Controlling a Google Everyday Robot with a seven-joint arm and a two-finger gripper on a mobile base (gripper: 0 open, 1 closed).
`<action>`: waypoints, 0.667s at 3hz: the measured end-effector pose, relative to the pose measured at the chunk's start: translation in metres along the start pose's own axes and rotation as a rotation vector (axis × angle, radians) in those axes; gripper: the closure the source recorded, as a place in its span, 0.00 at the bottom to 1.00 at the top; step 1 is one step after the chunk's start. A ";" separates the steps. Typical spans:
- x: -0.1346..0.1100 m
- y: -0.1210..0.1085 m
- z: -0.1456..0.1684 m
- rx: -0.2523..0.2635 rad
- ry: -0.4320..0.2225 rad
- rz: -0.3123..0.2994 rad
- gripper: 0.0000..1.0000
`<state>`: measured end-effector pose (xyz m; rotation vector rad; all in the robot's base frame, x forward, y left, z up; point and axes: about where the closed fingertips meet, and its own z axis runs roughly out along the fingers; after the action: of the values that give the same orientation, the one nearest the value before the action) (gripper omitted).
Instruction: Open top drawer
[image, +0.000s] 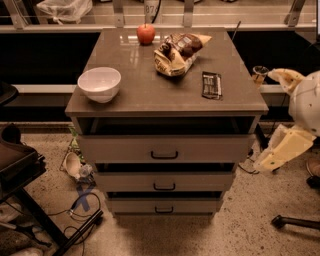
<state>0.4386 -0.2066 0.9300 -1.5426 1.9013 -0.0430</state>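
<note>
We find the bowl (99, 84) at nine o'clock on the cabinet top (150, 87), the gripper (274, 156) at three o'clock from the top drawer (205, 149).

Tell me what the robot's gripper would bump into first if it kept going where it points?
The gripper, right of the cabinet, points down and left. Its line probably ends on the floor beside the cabinet, not at the top drawer. Depth is unclear, so the cabinet's side is possible.

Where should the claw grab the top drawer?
By the dark wire pull at the front centre of the top drawer, approached head-on: a horizontal bar, the only protruding part. The claw hangs beside the cabinet, at the view's right.
</note>
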 end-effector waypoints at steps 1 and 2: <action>0.008 0.007 0.031 -0.006 -0.059 0.027 0.00; 0.008 0.007 0.031 -0.006 -0.059 0.027 0.00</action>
<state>0.4480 -0.1992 0.8991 -1.5056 1.8768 0.0203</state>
